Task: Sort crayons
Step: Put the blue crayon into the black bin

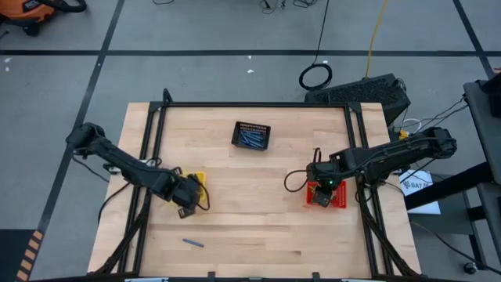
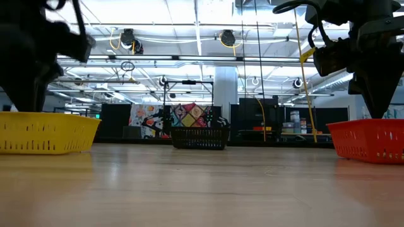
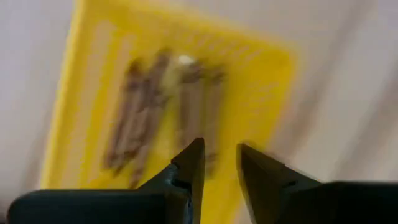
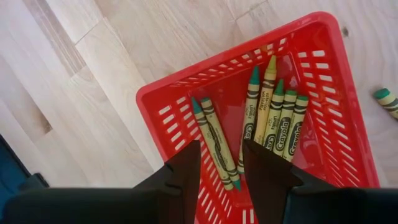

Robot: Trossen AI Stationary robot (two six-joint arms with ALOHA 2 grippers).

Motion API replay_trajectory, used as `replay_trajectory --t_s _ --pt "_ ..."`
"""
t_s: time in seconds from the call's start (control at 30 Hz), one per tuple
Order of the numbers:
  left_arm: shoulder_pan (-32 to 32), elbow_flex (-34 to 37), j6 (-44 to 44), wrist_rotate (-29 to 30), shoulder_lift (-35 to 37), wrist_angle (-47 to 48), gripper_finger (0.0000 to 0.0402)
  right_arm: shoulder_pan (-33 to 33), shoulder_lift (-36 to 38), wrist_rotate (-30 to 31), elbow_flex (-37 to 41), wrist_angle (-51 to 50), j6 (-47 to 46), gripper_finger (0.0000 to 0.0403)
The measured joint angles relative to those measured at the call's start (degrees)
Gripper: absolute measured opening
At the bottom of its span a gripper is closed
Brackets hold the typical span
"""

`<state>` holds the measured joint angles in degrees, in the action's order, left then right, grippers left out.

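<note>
I take the black basket (image 1: 251,135) as my landmark; it sits on the far middle of the wooden counter (image 1: 250,204) with blue crayons (image 1: 252,139) lying in it.

Nearer me and to the left of the black basket, my left arm hangs over the yellow basket (image 3: 249,81). The left claw (image 3: 219,163) has its tips spread a little, nothing between them, and below it lie brownish crayons (image 3: 158,109) in that basket, blurred in the wrist view.

Nearer me and to the right of the black basket, the right claw (image 4: 221,158) hovers over the red basket (image 4: 168,102), parted and empty. Green-tipped crayons (image 4: 273,118) lie inside, most bunched together, two apart from them. One more crayon end (image 4: 387,99) shows on the bare wood just beside that basket's rim.

Well to the near left of the black basket, one lone blue crayon (image 1: 193,243) lies on open wood, apart from everything.

By my reckoning, the sorting is nearly done, with that blue stray and the one outside the red basket left. The risks I see:
- The thin blue stick could roll or skid if my claw lands off its middle.
- The stray sits so close to the red wall that a fingertip may catch the mesh and drag the basket.
</note>
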<state>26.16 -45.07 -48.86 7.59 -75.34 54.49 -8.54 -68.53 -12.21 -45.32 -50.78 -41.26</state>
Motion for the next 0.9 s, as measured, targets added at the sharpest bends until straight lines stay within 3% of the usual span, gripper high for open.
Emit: replay_trajectory --t_s 0.3,0.43,0.7,0.9 --pt "7.68 -7.29 1.27 -0.28 -0.21 -13.7 0.0102 0.0 0.0 -0.04 0.0 -0.02 -0.04 0.0107" --pt "11.89 -9.01 1.03 -0.35 -2.25 -15.0 0.0097 0.0 0.01 -0.04 -0.04 -0.04 -0.06 0.0107" --pt "17.94 -10.33 -4.93 -3.51 -10.42 -15.4 0.0082 0.02 0.04 -1.83 -0.04 -0.02 -2.9 0.0107" --pt "21.93 -10.33 -6.66 -5.98 -17.73 -21.31 0.0081 0.02 0.07 -3.1 -0.04 -0.02 -4.76 0.0107"
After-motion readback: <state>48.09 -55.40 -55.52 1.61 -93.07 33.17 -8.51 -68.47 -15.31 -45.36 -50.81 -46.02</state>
